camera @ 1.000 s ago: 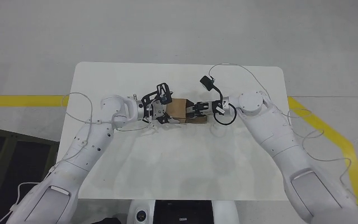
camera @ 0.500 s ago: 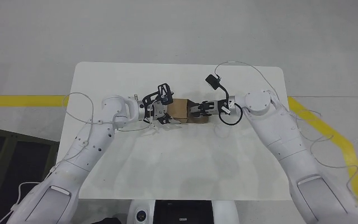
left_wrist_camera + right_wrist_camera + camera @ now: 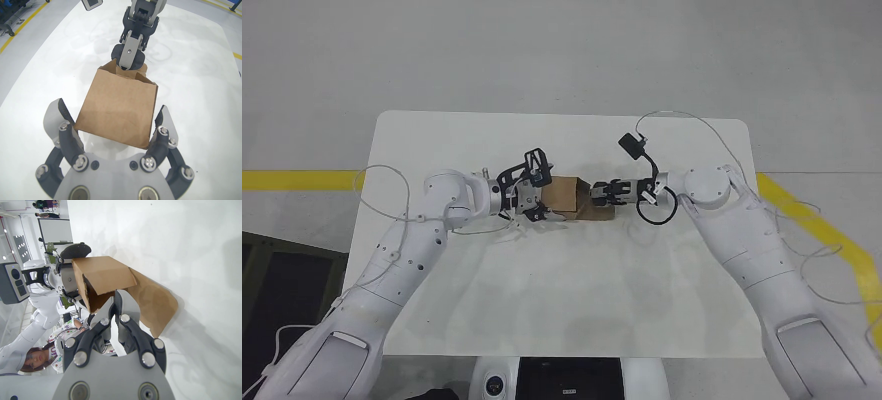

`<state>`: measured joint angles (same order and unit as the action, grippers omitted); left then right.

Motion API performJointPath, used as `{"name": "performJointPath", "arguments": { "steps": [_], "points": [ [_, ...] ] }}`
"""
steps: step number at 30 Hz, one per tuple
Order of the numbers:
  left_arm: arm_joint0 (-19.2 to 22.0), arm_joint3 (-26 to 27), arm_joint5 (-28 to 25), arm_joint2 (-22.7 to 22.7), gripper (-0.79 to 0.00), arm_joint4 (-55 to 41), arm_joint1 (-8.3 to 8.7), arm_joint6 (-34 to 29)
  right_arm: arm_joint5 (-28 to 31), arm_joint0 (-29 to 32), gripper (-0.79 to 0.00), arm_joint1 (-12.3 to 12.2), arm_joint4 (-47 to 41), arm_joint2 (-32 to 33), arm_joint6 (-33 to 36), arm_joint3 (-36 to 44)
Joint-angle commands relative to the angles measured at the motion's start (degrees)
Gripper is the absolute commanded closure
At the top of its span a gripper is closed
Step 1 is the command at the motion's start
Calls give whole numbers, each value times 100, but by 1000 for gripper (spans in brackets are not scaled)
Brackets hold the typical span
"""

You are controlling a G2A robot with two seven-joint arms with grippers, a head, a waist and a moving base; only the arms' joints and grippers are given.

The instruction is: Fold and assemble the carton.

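From above, the brown carton [image 3: 567, 195] lies on the white worktop [image 3: 562, 290] between our two arms, with the left hand [image 3: 539, 197] at one end and the right hand [image 3: 604, 192] at the other. Over the last second the right hand has drawn back a little, while its tip stayed at the carton's open end. The carton and the left hand have barely shifted. We judge that the right hand is working an end flap while the left braces the body, so that end is not yet closed.

In the left wrist view, the left hand [image 3: 111, 106] straddles the near end of the carton [image 3: 121, 94]. Its dark ribbed pads [image 3: 64, 113] stand open at either side, not clamping the carton. The board is plain and matte, with a flat top panel and crisp creases. At the far, open end, uneven flaps stand up, and the right hand [image 3: 125, 64] has its tip among them.

In the right wrist view, the right hand [image 3: 115, 302] has its fingers pressed together. We cannot tell whether a thin flap is caught between them. The carton's mouth [image 3: 92, 298] shows a ragged, fluted edge and a dark hollow. A long flap [image 3: 155, 306] with a rounded corner lies flat on the smooth, faintly glossy worktop.
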<state>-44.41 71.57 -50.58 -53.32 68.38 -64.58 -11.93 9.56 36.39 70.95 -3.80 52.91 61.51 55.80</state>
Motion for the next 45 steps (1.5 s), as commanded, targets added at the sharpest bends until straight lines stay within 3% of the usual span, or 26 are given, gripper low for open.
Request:
{"name": "performJointPath", "arguments": {
  "steps": [1, 33, 39, 45],
  "points": [
    [2, 9, 7, 2, -785, -16, -4, 4, 73, -88, 0, 54, -43, -101, -5, -144],
    [30, -58, 3, -5, -785, 23, -31, 10, 754, -810, 0, 793, -966, -985, 435, -1586],
    [26, -60, -3, -10, -785, 27, -33, 16, 916, -829, 0, 833, -1148, -917, 492, -1778],
    [3, -54, 6, -31, -785, 6, -32, 38, 934, -801, 0, 676, -1104, -620, 533, -1831]
  ]
}}
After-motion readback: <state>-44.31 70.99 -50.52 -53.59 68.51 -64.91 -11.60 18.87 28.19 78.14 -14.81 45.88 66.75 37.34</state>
